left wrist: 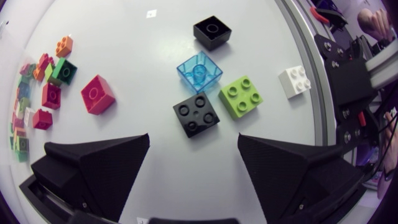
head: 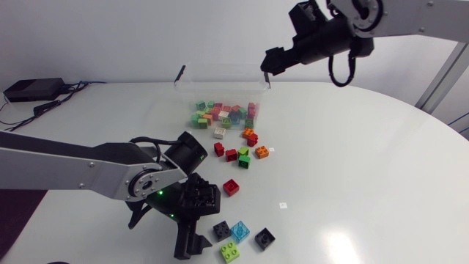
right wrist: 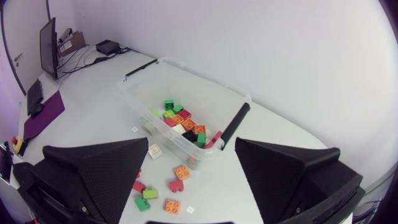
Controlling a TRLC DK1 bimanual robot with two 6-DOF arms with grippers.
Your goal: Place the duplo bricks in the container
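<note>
The container [head: 220, 86] lies lengthwise left to right.

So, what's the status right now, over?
Left gripper open, black brick just ahead. Right gripper open, empty, by container. Loose bricks on table. Nothing blocking.

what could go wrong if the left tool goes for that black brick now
The left tool is open over a cluster: the four-stud black brick nearly touches the blue brick and lime brick, so closing may drag or pinch a neighbour. The white brick lies near the edge of the table and could be knocked off. The right tool hangs beside the container; a drop-off could crowd it.
</note>
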